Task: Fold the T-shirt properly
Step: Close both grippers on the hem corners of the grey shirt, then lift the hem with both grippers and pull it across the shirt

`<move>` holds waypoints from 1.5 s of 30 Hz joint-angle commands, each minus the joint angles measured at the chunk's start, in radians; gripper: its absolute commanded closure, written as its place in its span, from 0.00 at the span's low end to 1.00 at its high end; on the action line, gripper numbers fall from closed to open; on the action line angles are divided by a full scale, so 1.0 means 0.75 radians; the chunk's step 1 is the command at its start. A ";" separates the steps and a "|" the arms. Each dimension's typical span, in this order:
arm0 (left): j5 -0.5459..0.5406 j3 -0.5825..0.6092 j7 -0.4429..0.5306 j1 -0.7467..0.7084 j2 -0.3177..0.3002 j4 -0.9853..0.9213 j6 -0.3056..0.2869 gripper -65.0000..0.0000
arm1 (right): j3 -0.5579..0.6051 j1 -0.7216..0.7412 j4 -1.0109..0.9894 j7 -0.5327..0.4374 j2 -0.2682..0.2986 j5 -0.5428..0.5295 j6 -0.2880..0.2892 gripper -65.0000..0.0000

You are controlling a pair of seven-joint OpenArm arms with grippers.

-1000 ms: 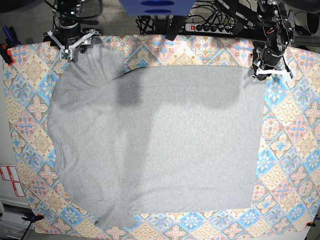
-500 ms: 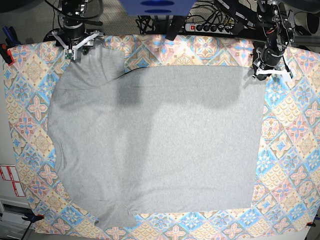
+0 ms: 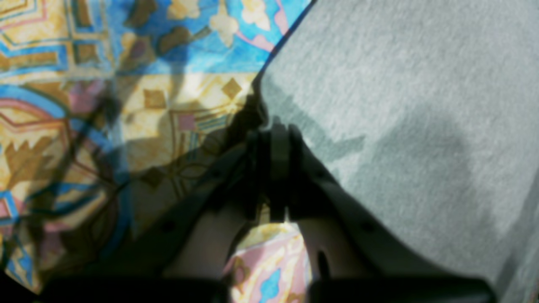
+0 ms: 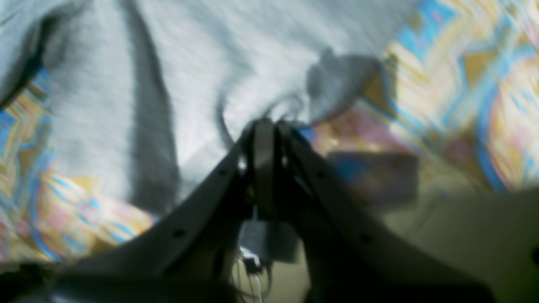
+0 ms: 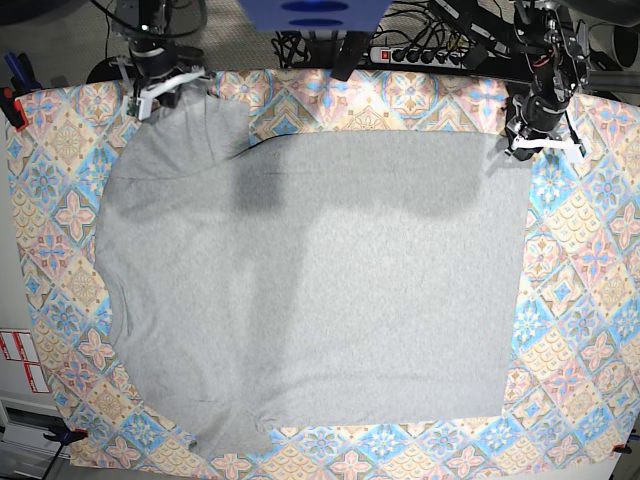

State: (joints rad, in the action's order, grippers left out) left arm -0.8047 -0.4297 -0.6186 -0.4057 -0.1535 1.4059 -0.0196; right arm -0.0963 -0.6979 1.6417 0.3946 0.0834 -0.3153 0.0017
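Note:
The light grey T-shirt (image 5: pixel 320 290) lies spread flat on the patterned tablecloth (image 5: pixel 585 300), plain side up, no lettering showing. My right gripper (image 5: pixel 160 88) is at the shirt's far left sleeve. In the right wrist view this gripper (image 4: pixel 265 124) is shut and the grey cloth (image 4: pixel 210 50) puckers around its tips. My left gripper (image 5: pixel 535 145) is at the shirt's far right corner. In the left wrist view it (image 3: pixel 273 130) is shut on the very edge of the shirt (image 3: pixel 400 105), low over the tablecloth (image 3: pixel 84 63).
A power strip (image 5: pixel 420 55) and cables lie behind the table's back edge. A red clamp (image 5: pixel 12 105) holds the cloth at the left edge. A blue object (image 5: pixel 310 15) hangs over the back middle. Bare tablecloth rings the shirt on all sides.
My right gripper, open over the sleeve before, has shifted a little to the right and closed on the sleeve cloth. My left gripper and the shirt body have not moved.

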 commanded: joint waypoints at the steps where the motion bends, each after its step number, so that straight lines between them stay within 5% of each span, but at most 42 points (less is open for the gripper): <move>1: 0.024 0.011 -0.121 -0.041 0.007 -0.012 0.029 1.00 | -0.024 -0.026 0.036 -0.010 0.009 0.006 -0.005 1.00; 21: 0.022 0.009 -0.115 -0.325 -0.068 0.227 0.027 1.00 | -0.081 -0.312 0.267 -0.014 0.009 0.006 -0.005 1.00; 27: 0.027 0.009 -0.113 -0.346 -0.081 0.240 0.027 1.00 | -0.083 -0.390 0.269 -0.169 0.009 0.006 -0.005 1.00; 39: 0.029 0.005 -0.111 -0.352 -0.083 0.434 0.027 1.00 | -0.079 -0.378 0.365 -0.224 0.011 0.006 -0.005 1.00; 45: 0.029 0.005 -0.111 -0.274 -0.083 0.502 0.027 1.00 | -0.075 -0.196 0.367 -0.218 0.039 0.006 -0.005 1.00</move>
State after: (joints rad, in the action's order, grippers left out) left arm -0.7776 -0.4194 -0.7174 -0.6083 -0.2054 1.7634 0.0044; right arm -0.1463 -0.8215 1.9007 0.2501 0.1066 -0.3130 0.0040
